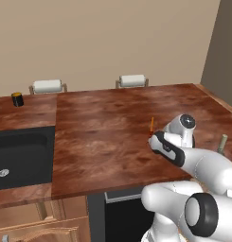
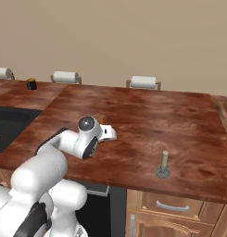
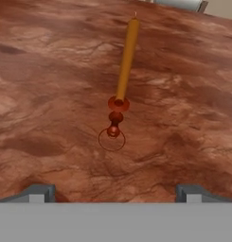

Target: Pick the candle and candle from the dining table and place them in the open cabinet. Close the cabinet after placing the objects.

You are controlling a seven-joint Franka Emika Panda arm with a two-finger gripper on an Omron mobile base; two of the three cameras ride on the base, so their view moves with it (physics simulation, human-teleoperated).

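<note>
1. Orange candle point(image 3: 126, 61) upright mid-table point(image 1: 112, 118), nearer the front edge; beige candle point(image 2: 164, 159) by the front right corner.
2. Gripper point(image 3: 115, 194) poised above the orange one, jaws spread wide, holding nothing.
3. Probably light, thin, brittle, top-heavy; best pinched low, just above the red holder point(image 3: 115, 118).

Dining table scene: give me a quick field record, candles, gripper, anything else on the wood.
surface: dining table, glossy reddish-brown wood grain
orange candle: orange taper candle upright on its dark red holder, standing on the table just ahead of the gripper
beige candle: beige stub candle upright on a grey round base, near the table's front edge, apart from the arm
gripper: gripper open, tips either side of the taper's line, not touching it
other: black jar with yellow top, far side of the adjoining counter
held: nothing
</note>
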